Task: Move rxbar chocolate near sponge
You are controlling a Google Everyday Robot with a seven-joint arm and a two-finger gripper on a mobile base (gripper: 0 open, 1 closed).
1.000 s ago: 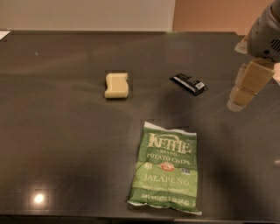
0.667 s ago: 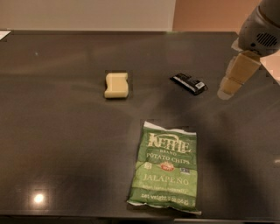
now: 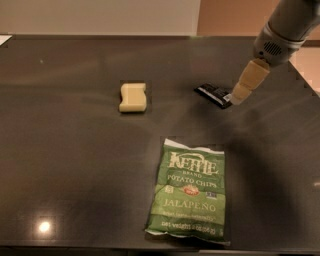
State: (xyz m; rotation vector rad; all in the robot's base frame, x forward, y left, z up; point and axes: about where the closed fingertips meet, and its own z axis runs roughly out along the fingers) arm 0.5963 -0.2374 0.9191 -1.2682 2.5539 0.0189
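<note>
Dark, glossy worktop point(image 3: 75, 200) with a pale wall point(image 3: 100, 15) behind it. Against the earlier frames, the gripper point(image 3: 236, 98) has come in from the right and lower, and its cream tip is now at the right end of the rxbar chocolate point(image 3: 211, 93). Bar, sponge point(image 3: 133, 97) and green chip bag point(image 3: 190, 192) are unmoved. Jaws: cannot tell whether released or clenched. The bar is slim, black, white-printed and lies flat at an angle, right of the sponge and well apart from it.
</note>
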